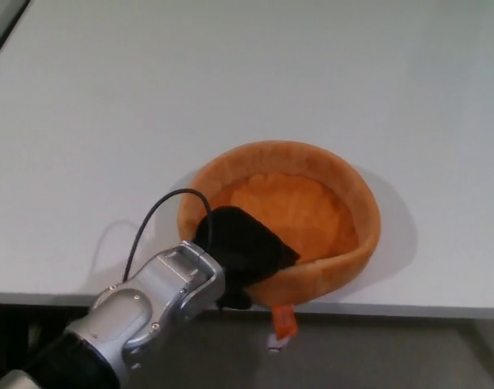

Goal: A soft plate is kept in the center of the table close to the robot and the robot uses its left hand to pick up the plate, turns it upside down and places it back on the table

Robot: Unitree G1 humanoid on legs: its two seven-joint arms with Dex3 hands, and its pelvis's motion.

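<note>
Grasping near rim | left hand point(240, 258) | soft orange plate point(312, 215) | table edge point(85, 162)

Orange plate point(328, 194) (orange tag point(283, 320)), black left hand point(243, 251), white table point(150, 97).

plate point(344, 203) — 1; robot hand point(243, 251) — 1; table point(231, 81) — 1; tag point(283, 320) — 1

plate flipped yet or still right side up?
Right side up. The orange plate shows its hollow inside facing up, rim raised all around. The left robot hand grips its near rim at the table edge.
</note>
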